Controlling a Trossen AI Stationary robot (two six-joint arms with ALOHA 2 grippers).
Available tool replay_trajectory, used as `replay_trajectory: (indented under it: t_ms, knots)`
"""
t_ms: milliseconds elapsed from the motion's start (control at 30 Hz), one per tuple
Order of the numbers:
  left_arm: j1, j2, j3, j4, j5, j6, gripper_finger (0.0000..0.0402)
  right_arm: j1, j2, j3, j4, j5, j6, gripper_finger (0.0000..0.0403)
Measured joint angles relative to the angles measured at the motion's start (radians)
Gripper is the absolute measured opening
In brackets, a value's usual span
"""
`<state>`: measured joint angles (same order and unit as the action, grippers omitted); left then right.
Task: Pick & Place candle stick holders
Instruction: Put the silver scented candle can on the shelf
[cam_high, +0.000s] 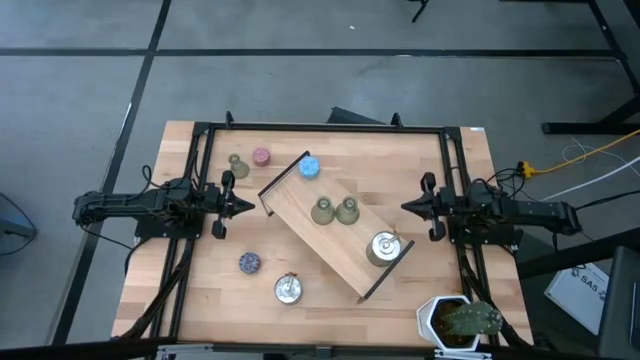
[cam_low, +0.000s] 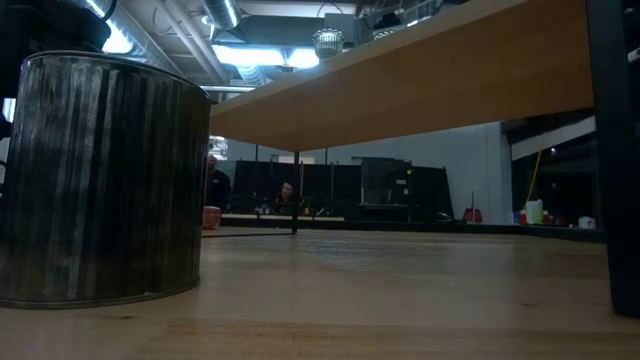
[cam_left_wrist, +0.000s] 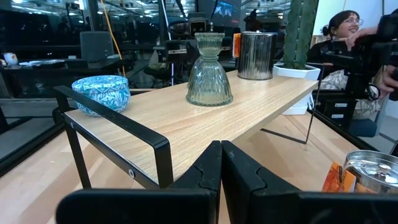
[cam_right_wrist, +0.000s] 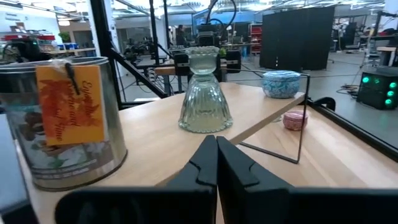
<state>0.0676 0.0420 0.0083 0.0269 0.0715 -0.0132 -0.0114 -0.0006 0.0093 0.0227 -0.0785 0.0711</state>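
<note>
So the candle stick holders are scattered all over the tabletop (cam_high: 330, 290) in the overhead shot. Two olive-green bell holders (cam_high: 335, 211) sit side by side in the middle of the frame on the wooden tray (cam_high: 300, 225), which runs diagonally from upper left to lower right. A shiny silver holder (cam_high: 384, 248) sits at the tray's lower-right end, and the blue holder (cam_high: 309, 167) at its upper-left end. Off the tray: a third green one (cam_high: 237, 163) and the pink holder (cam_high: 261, 156) in the upper left, the purple holder (cam_high: 249, 262) and a second silver one (cam_high: 289, 289) in the lower left.

Both tools are pinched fully closed with nothing in them. The left tool (cam_high: 244, 207) sits at center left and the right tool (cam_high: 408, 207) at center right, both pointing inward at the tray.

Handling guess: the green bells look like ribbed glass, so rigid, slick and chippable. They're waisted, so I'd grab at the narrow neck between flared top and skirt, where the fingers can't slide off. The silver ones look like tins, wide and smooth, probably heaviest; pinching across the rim seems safer than the wall. The blue, pink and purple ones are low and squat, so take them across the sides from above.
</note>
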Motion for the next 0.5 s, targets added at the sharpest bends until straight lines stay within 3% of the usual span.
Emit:
replay_trajectory:
  t_ms: [500]
  knots:
    - [0.0,0.0,0.0,0.0,0.0,0.0,0.0004,0.045,0.0,0.0,0.0,0.0,0.0,0.0001]
